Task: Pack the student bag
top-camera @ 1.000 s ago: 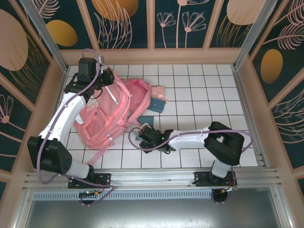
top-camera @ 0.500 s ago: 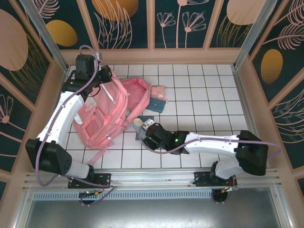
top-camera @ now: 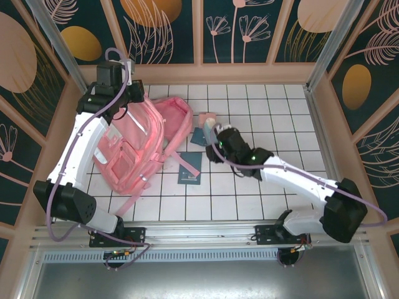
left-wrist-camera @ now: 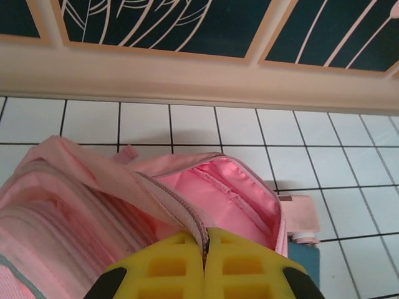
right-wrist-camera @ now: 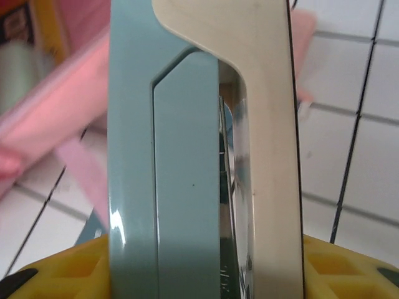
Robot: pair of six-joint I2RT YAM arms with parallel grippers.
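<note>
Arms both at work in the top camera: the student bag [top-camera: 134, 149] lies on the left side of the white tiled table [top-camera: 280, 118], front pockets up, its mouth toward the far wall. The left gripper [top-camera: 128, 94] is at the bag's far top edge, clamped on the pink fabric there. The right gripper [top-camera: 216, 133] reaches out near the middle of the table, just right of the bag's open mouth, carrying a teal-and-cream object [top-camera: 212, 128]. A dark booklet [top-camera: 189, 169] lies flat on the tiles beside the bag, nearer the bases, and a small pink item [top-camera: 207, 116] sits just beyond the right gripper.

Over to the left wrist: yellow fingers [left-wrist-camera: 165, 268] pressed together, the bag's zipper edge pinched in the seam between them. The pink lining [left-wrist-camera: 234, 193] gapes open beyond.

Right wrist now: the teal-and-cream object stands upright, close to the lens, wedged between the yellow fingers [right-wrist-camera: 56, 277]. That is a firm grasp. Pink fabric blurs behind it on the left, with white tiles on the right.
</note>
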